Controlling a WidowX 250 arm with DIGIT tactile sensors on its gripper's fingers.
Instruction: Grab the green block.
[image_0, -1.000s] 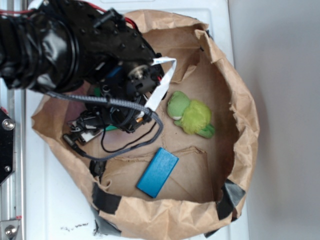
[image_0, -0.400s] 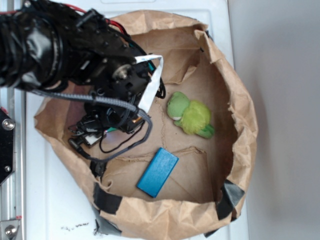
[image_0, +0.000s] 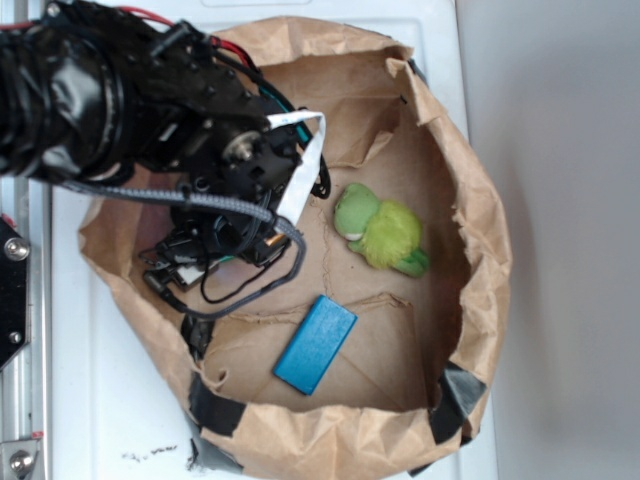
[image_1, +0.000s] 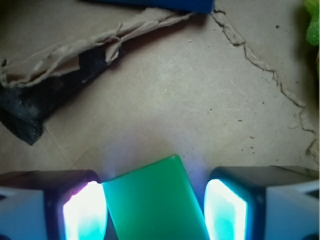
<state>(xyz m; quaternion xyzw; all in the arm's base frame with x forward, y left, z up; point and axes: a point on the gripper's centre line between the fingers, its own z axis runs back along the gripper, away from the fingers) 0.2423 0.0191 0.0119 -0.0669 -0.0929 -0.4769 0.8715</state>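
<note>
The green block (image_1: 155, 200) lies flat on the brown paper floor, skewed between my two lit fingers. My gripper (image_1: 156, 207) is open around it: the left finger (image_1: 82, 210) touches the block's corner, while a narrow gap separates the block from the right finger (image_1: 227, 210). From the exterior view only a sliver of the green block (image_0: 227, 258) shows under the black arm, with the gripper (image_0: 215, 250) low in the left half of the bag.
A paper bag with a rolled rim (image_0: 485, 210) walls everything in. Inside it lie a blue block (image_0: 315, 344) (image_1: 165, 4) and a yellow-green plush toy (image_0: 382, 232) (image_1: 314, 25). Black tape (image_0: 455, 395) patches the rim, and a torn paper flap (image_1: 75, 47) rises ahead of the fingers.
The arm shifted a little left and up from one second ago, then held still. The bag's left rim has moved slightly.
</note>
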